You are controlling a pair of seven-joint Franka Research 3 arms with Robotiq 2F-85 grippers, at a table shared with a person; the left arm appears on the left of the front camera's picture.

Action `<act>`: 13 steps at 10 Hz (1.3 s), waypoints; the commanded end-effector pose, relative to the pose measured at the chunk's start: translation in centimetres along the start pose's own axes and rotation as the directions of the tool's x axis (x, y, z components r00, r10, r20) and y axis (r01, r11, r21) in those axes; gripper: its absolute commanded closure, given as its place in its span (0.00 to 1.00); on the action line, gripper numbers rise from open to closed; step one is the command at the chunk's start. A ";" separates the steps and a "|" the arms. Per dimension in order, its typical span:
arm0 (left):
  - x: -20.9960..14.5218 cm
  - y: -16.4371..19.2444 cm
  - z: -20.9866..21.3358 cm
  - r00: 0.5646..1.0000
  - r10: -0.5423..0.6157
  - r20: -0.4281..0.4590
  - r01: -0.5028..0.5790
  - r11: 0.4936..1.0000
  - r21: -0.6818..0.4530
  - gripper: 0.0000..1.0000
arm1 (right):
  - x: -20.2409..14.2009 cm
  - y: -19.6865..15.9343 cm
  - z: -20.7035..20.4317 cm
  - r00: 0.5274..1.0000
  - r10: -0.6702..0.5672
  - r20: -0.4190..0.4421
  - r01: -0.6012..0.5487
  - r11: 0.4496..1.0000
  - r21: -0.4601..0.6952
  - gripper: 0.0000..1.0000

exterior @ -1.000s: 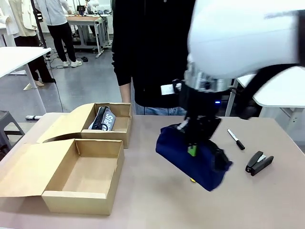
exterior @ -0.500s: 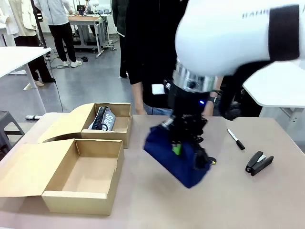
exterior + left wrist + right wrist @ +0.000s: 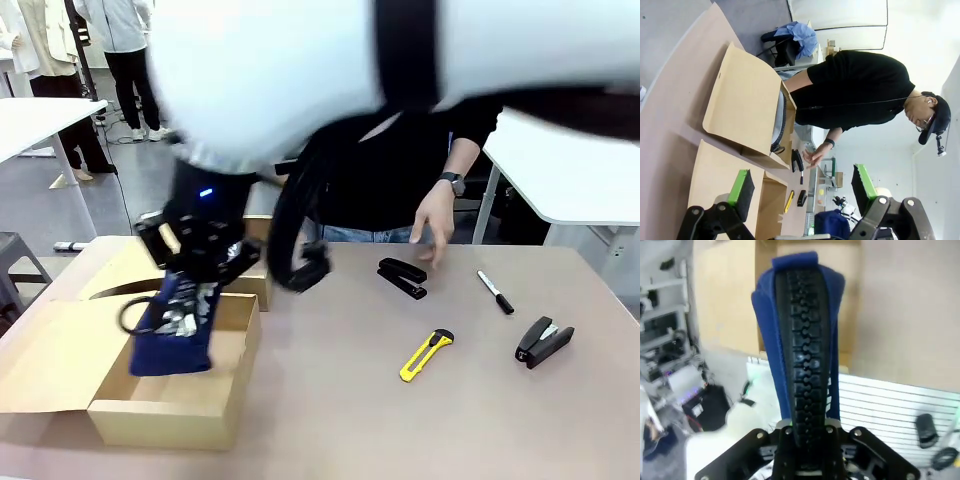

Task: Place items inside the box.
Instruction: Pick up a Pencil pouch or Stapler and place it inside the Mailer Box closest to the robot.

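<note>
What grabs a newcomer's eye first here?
The big white right arm stretched across the front view, with the right gripper shut on a navy pouch hanging over the near box at the left. Next, the person's hand by a stapler at the far middle of the table, with a yellow knife lying nearer.

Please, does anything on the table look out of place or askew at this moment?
Nothing is spilled or damaged. The navy zip pouch hangs tilted from the shut right gripper over the near cardboard box, not yet inside it.
</note>
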State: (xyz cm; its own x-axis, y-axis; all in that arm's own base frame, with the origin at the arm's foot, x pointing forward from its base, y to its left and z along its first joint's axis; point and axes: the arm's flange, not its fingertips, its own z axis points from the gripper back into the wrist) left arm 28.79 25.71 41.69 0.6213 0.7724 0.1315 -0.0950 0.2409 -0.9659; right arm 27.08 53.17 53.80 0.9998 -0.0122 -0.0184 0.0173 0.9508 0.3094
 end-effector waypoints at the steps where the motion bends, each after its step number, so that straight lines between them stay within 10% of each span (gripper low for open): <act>1: -0.1 0.0 0.1 1.000 -0.009 0.002 0.009 1.000 -0.019 0.00 | 1.3 6.6 -4.6 0.993 -0.059 0.103 0.075 0.984 -0.163 0.92; 2: -0.1 0.0 0.1 1.000 -0.009 0.002 0.009 1.000 -0.019 0.00 | 1.2 7.3 -6.0 0.999 -0.039 0.034 0.046 0.967 -0.252 0.92; 4: -0.1 0.0 0.1 1.000 -0.009 0.002 0.009 1.000 -0.019 0.00 | -0.1 1.9 -3.0 0.998 -0.029 0.051 0.031 0.998 -0.050 0.92; 6: -0.1 0.0 0.1 1.000 -0.009 0.002 0.009 1.000 -0.019 0.00 | 1.1 3.7 -8.0 0.964 -0.160 0.214 0.194 0.970 -0.148 0.92; 13: -0.1 0.0 0.1 1.000 -0.009 0.002 0.009 1.000 -0.019 0.00 | 5.2 6.9 -14.1 0.988 -0.069 0.138 0.085 0.990 -0.114 0.92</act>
State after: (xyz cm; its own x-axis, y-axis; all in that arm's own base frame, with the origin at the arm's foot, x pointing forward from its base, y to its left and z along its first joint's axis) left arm 28.78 25.71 41.69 0.6213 0.7725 0.1316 -0.0949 0.2409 -0.9659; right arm 31.95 62.81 42.07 0.9843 -0.1560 0.0821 0.1366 0.9694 0.2041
